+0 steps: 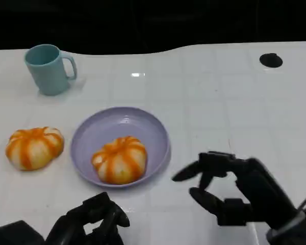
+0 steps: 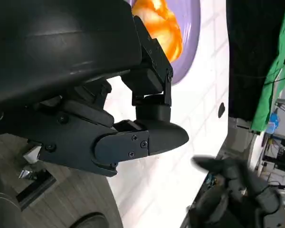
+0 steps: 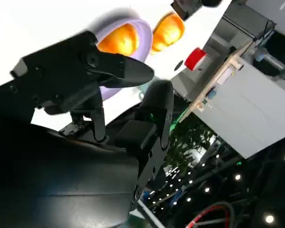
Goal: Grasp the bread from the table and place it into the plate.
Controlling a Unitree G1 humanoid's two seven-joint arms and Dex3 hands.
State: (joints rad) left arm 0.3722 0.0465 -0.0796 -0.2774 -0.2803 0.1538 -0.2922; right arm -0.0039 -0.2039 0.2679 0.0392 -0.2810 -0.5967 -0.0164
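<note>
Head view showed the right hand (image 1: 222,191) spread and holding nothing, over bare table (image 1: 234,112) just right of the purple plate (image 1: 160,135); the left hand (image 1: 94,224) (fingers curled, gripping nothing) sat near the front edge. One bread (image 1: 120,159) lay in the plate, another bread roll (image 1: 34,147) left of it, apart from the rim

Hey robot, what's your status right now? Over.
Left robot hand shut and right robot hand open, both empty. One bread in the plate, another bread on table. Nothing blocking.
</note>
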